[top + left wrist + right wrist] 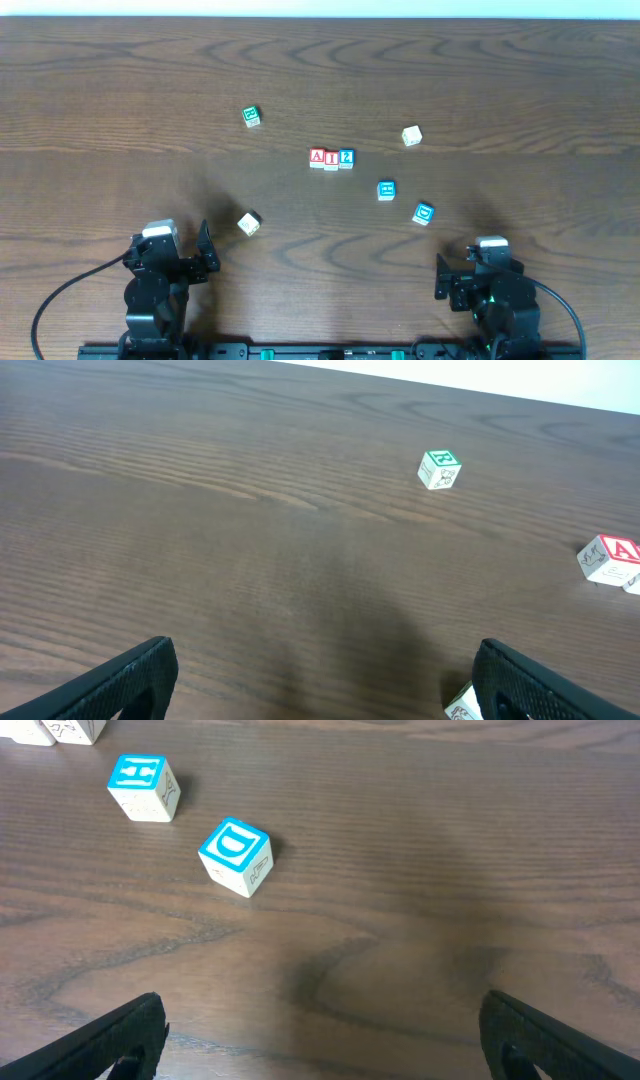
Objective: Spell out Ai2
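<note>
Surface: dark wood-grain table (100, 80); pale strip along its far edge.
Left gripper (320, 705): fingers spread, holding nothing, at the near edge.
Cut off: cream block (462, 705) clipped by the left wrist frame; lettering unreadable.
Row: A (318, 157), I (331, 158) and 2 (346, 157) blocks touching, mid-table.
Right gripper (325, 1050): fingers spread, holding nothing; D block (235, 855) lies ahead.

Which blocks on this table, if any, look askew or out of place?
Nothing is damaged or spilled. The row of three blocks reading A, I, 2 sits straight and touching. Away from it, the blue D block and the nearer cream block sit turned at an angle.
</note>
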